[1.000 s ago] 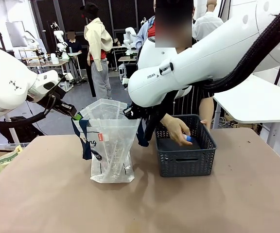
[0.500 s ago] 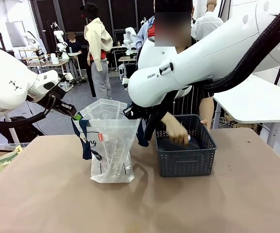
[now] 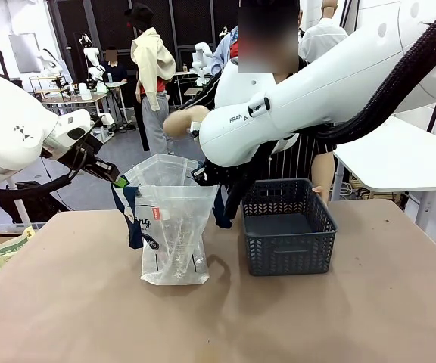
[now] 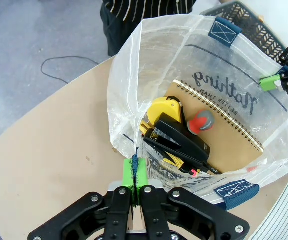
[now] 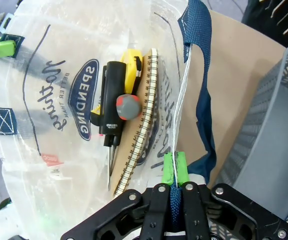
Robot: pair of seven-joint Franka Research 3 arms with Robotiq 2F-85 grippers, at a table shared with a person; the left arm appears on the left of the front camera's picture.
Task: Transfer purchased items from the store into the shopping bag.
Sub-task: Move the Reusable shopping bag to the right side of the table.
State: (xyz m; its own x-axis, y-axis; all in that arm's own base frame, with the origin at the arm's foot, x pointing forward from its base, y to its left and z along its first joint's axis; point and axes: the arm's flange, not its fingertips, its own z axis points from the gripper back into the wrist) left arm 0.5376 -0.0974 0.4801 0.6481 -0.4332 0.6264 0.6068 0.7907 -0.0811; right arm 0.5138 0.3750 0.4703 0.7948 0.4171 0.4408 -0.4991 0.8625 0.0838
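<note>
– Grippers first; how do they stand?
– Left gripper (image 4: 138,177) has its green pads pinched together on the near rim of the shopping bag (image 3: 171,227); right gripper (image 5: 175,170) is clamped the same way on the opposite rim, right where a navy strap handle (image 5: 199,75) hangs; between them the mouth is held wide
– And the bag itself?
– Upright on the brown table (image 3: 89,318), just left of the dark grey basket (image 3: 290,249); the two stand near each other but apart
– What lies inside the bag?
– A tan spiral notebook (image 4: 224,130) leans along one wall; on it sit a black stapler (image 4: 181,142), a yellow tape measure (image 4: 161,110) and a small round grey-and-red thing (image 4: 202,121)
– The person?
– Standing behind the basket at the far side; one hand (image 3: 182,121) is raised above the bag's mouth, beside the right arm's white link; whether it holds anything, I cannot tell
</note>
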